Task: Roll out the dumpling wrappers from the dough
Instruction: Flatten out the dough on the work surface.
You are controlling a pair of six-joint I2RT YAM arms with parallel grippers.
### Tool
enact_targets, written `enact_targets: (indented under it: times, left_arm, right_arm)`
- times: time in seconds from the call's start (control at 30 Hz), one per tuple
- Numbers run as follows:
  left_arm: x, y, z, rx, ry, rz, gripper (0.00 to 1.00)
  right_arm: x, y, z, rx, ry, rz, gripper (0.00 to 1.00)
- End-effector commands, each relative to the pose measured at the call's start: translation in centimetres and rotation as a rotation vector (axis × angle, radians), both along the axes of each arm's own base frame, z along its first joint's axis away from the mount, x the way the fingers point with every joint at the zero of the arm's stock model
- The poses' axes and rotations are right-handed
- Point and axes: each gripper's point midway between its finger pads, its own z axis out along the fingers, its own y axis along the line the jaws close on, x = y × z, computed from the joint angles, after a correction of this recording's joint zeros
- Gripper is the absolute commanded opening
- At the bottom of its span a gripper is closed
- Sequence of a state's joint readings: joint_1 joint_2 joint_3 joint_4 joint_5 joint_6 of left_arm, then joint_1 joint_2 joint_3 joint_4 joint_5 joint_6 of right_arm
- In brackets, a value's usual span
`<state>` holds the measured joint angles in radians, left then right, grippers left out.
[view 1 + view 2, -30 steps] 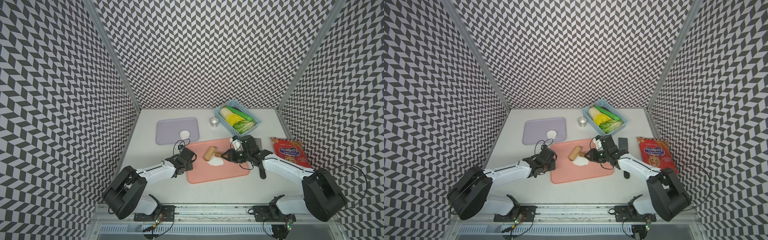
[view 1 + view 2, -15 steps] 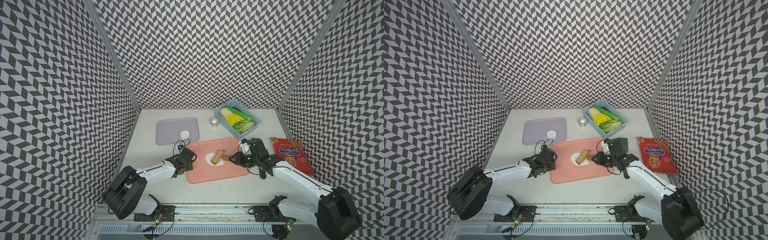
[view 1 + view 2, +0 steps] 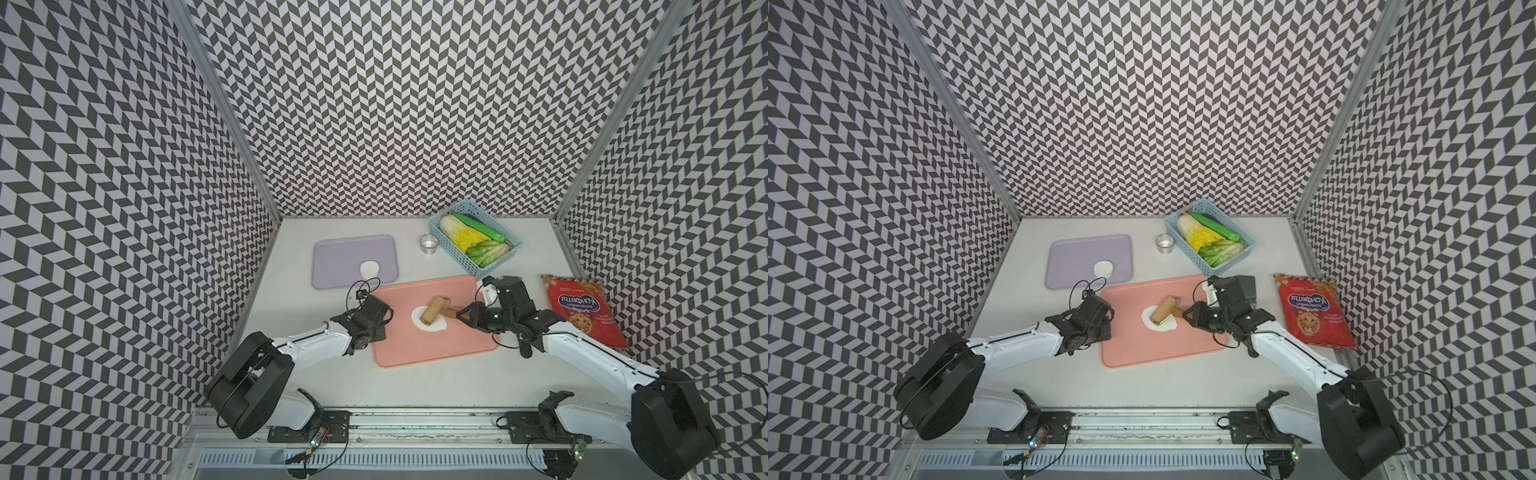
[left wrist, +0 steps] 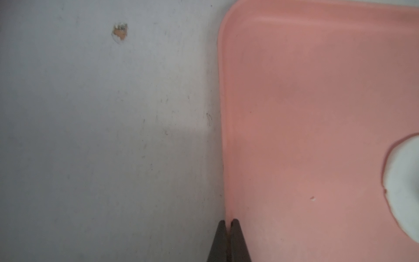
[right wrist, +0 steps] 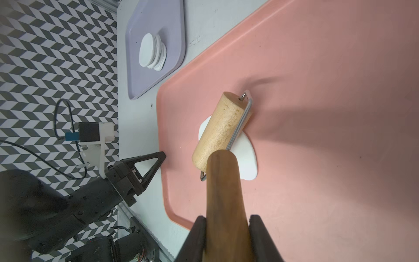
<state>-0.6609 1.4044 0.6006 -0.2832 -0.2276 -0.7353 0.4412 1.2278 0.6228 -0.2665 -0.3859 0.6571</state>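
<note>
Right pincer (image 5: 227, 218): clamped on the dark wooden handle (image 5: 223, 192) of a pale wooden roller (image 3: 432, 314).
Left pincer (image 4: 228, 223): tips together at the left rim of the pink rectangular board (image 3: 436, 349). I cannot tell whether they nip the rim or only rest against it.
Dough (image 3: 434, 328): a flat white sheet with a blobby outline, mid-board, pressed under the roller's barrel.
Key relation: the dough lies just beyond the right pincer, toward the counter's left edge. The handle points that way, and the barrel's long axis runs roughly front to back, slightly skewed. By my reckoning the next stroke goes along the handle's line.
Nearer arm: the right one, since it has the tool. The left pincer is well apart from the dough.
Wrappers (image 3: 369, 268): one small stack of neat white discs on the lilac tray (image 3: 340, 257), toward the back-left corner. Several layers show at the right wrist, but I can't count them exactly.
Counts: one dough sheet, one roller, one pink board and one lilac tray. There is also one small metal ring cup (image 3: 429, 243), one blue basket (image 3: 453, 253) of greens near the back edge, and one red snack bag (image 3: 582, 309) by the right edge.
</note>
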Motion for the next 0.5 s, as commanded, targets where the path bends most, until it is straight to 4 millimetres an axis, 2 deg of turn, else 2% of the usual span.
enact_targets:
  times: [0.0,0.33,0.4,0.47]
  left_arm:
    - [-1.4,0.1,-0.6,0.028,0.045,-0.047,0.0]
    - [-1.4,0.0,-0.7,0.031,0.05,-0.049,0.0]
    - [-1.4,0.0,-0.7,0.032,0.049,-0.049,0.0]
    - [-1.3,0.1,-0.7,0.034,0.048,-0.049,0.0]
  right_arm:
    - [-5.6,-7.3,-9.8,-0.422,0.292,-0.117,0.0]
    - [-4.7,-4.2,-10.1,-0.372,0.282,-0.093,0.0]
    - [-4.7,-3.9,-9.4,-0.345,0.275,-0.102,0.0]
    - [-4.8,-3.5,-7.8,-0.294,0.252,-0.105,0.0]
